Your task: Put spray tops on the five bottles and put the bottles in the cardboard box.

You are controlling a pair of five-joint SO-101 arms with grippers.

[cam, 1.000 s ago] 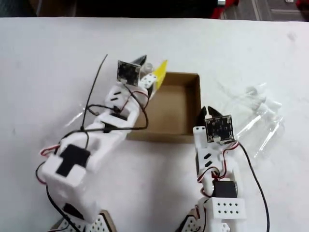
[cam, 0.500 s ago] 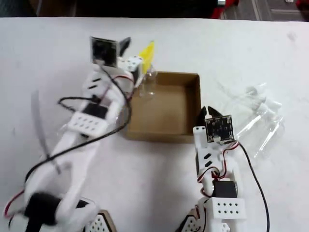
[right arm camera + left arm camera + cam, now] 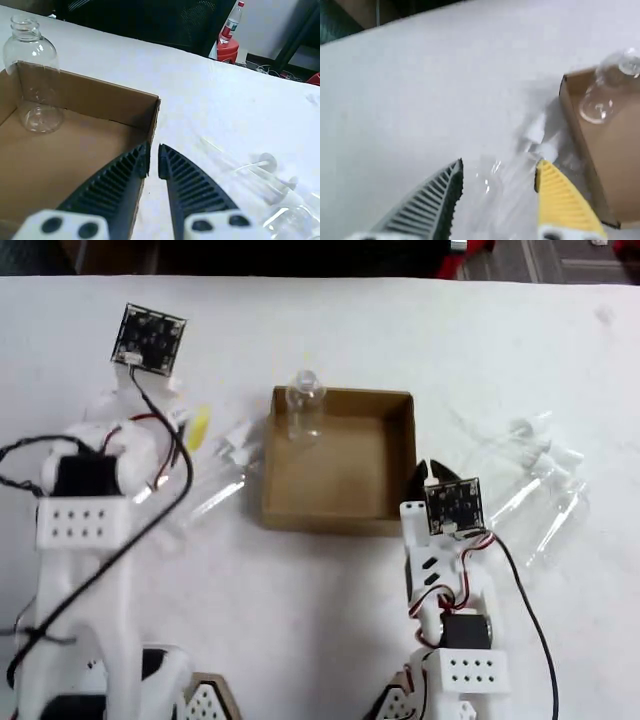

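Left fingers: my left fingers [image 3: 500, 167], one grey and one yellow, are spread wide and hold nothing. They hang over the bench [image 3: 420, 330] to the left of the cardboard box.
Lying bottle: a clear lying bottle [image 3: 222, 472] rests on its side on the bench just beside the box's left wall, below the gap between my left fingers. A white piece sits at its end toward the far side of the bench. I cannot tell whether my fingertips touch the bottle.
Cardboard box: the cardboard box [image 3: 350, 475] sits open-topped near the middle of the bench, between my two arms.
Upright bottle: one clear upright bottle [image 3: 303, 410] stands inside the box in its far left corner, close against the walls, its neck open.
Right fingers: my right fingers [image 3: 153, 152], both black, are drawn almost together with only a thin slit between them, and they grip nothing. They hang just beside the box's right wall, toward its near corner.
Loose bottles: several clear loose bottles [image 3: 545, 490] lie on their sides on the bench to the right of the box and apart from it, with white spray tops [image 3: 527, 438] at their far ends.
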